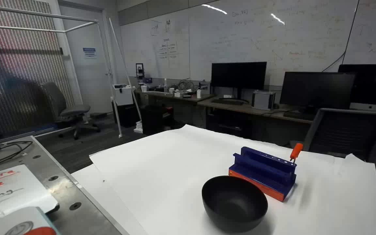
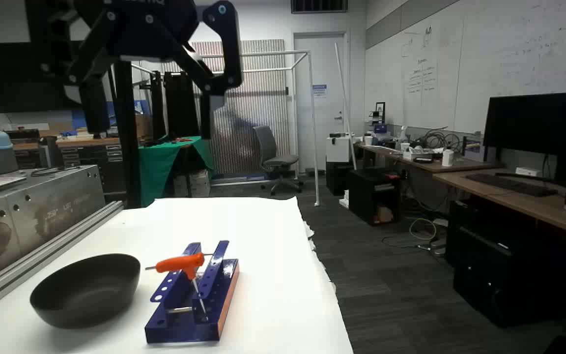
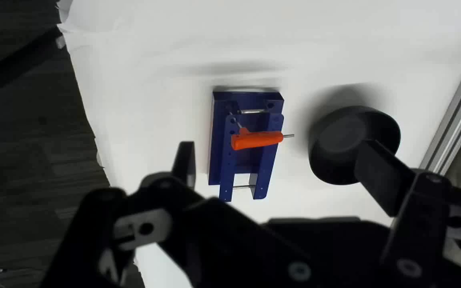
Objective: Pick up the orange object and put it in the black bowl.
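The orange object (image 1: 296, 151) is a slender orange handle with thin metal shafts. It rests at one end of a blue block, and its metal shaft goes down into the block; it also shows in an exterior view (image 2: 180, 264) and in the wrist view (image 3: 257, 140). The black bowl (image 1: 233, 202) stands upright beside the block, empty, and shows in an exterior view (image 2: 86, 290) and in the wrist view (image 3: 342, 134). My gripper (image 2: 151, 130) is wide open and empty, high above the table. In the wrist view its fingers (image 3: 278, 154) are spread, one overlapping the bowl's image.
The blue block (image 1: 259, 169) with an orange bottom edge stands close to the bowl; it shows in the wrist view (image 3: 224, 170). The table has a white cover (image 1: 162, 169). A metal rail (image 2: 42, 260) runs along one table side. A chair (image 1: 348, 133) stands behind.
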You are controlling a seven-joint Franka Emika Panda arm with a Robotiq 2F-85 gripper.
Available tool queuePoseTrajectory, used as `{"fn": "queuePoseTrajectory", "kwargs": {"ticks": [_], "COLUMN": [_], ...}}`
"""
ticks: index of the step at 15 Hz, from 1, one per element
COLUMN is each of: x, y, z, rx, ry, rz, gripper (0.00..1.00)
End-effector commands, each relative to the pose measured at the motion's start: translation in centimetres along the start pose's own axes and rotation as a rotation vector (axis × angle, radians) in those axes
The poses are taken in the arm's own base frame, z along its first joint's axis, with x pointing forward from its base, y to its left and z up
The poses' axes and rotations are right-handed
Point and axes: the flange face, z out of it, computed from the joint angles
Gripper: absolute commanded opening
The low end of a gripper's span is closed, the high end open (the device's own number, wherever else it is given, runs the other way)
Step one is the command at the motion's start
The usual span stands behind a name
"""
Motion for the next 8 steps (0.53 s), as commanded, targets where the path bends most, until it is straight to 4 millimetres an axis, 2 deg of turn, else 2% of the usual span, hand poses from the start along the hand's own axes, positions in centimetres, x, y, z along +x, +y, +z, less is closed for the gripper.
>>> {"fn": "queuePoseTrajectory", "kwargs": {"ticks": [1, 5, 6, 8], "x": [0.1, 0.1, 1.4, 3.6], "y": [0.0, 0.0, 0.4, -0.1], "z": [-0.3, -1.1, -1.1, 0.5], "rx": [-0.001, -0.007, 0.021, 0.015], "ry": [0.003, 0.022, 0.083, 0.105], "rz": [0.0, 0.0, 0.135, 0.234], "gripper": [1.0, 1.0, 1.0, 1.0]}}
